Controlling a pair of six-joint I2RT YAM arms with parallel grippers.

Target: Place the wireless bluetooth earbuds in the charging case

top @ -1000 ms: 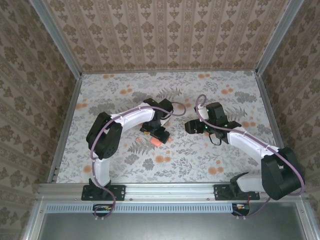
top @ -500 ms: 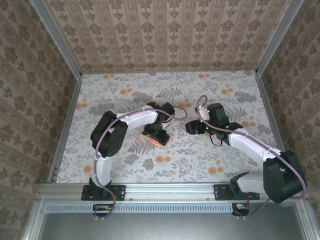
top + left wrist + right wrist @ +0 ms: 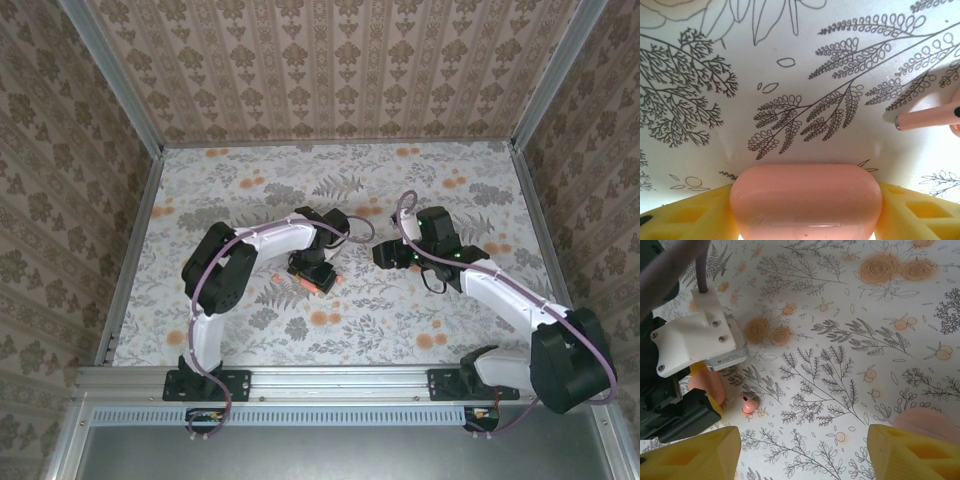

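The left hand [image 3: 805, 212] is grasping the coral-pink glossy rounded plastic charging case [image 3: 805, 197] on the flower-printed bench [image 3: 790, 75], probably steadying it for loading. One tiny coral-pink plastic earbud [image 3: 747, 404] is lying just beside it, and the right hand [image 3: 802, 450] is hanging released nearby.

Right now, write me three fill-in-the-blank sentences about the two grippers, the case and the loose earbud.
1. The left gripper has its ____ fingers against both sides of the charging case.
2. The right gripper stands ____, with nothing between its fingers.
3. One earbud lies on the printed cloth, not yet put into the charging ____.

Missing words: yellow; open; case.
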